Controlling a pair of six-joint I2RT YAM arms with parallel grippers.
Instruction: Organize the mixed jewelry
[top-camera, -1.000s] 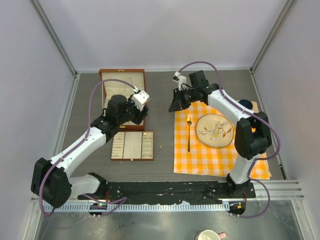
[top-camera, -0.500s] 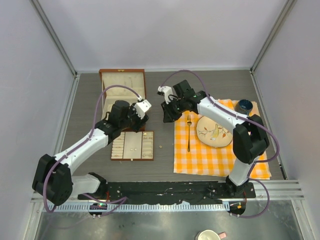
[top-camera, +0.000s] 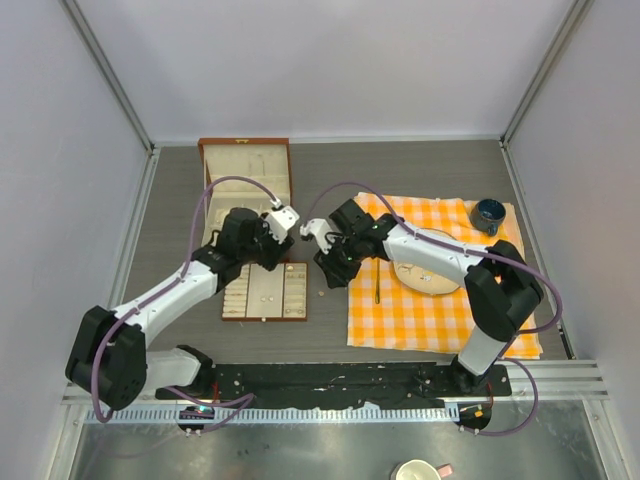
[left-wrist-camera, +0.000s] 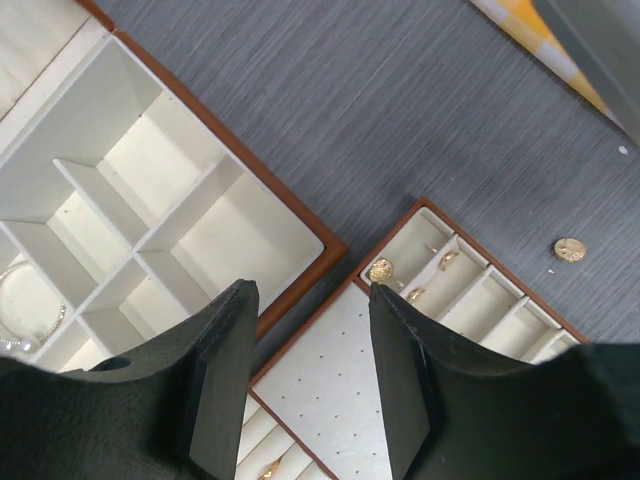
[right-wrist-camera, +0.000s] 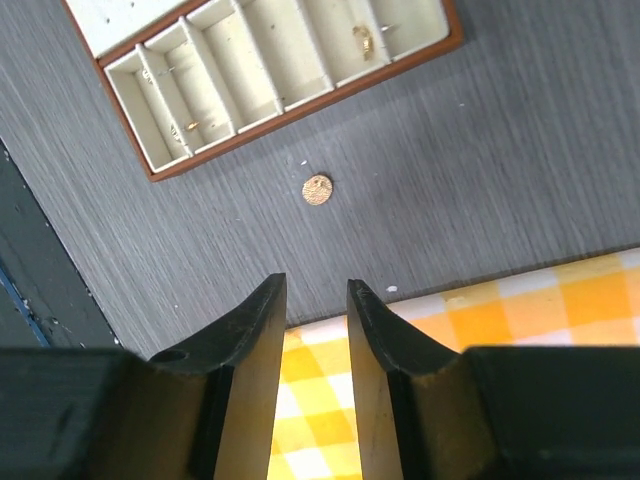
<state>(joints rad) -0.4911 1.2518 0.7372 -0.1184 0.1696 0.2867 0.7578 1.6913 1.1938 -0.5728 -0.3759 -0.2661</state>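
Seen from the right wrist, the right end effector (right-wrist-camera: 315, 292) is held with its two fingers slightly spread and nothing between them, above the edge of the yellow checked cloth (right-wrist-camera: 500, 330). A loose gold stud (right-wrist-camera: 317, 189) is seen lying on the grey worktop (right-wrist-camera: 480, 170) just beyond those fingertips, untouched, between them and the brown cream-lined tray (right-wrist-camera: 455, 38). Small gold pieces (right-wrist-camera: 362, 38) are seen in the tray's narrow compartments. The left end effector (left-wrist-camera: 310, 310) is likewise held spread and empty, above the gap between the tray and the open box (left-wrist-camera: 325, 245). From it, the loose stud is found well off to one side, past the tray's far corner. A thin hoop bracelet (left-wrist-camera: 57, 313) is partly seen in a compartment of the box, at the picture's edge.
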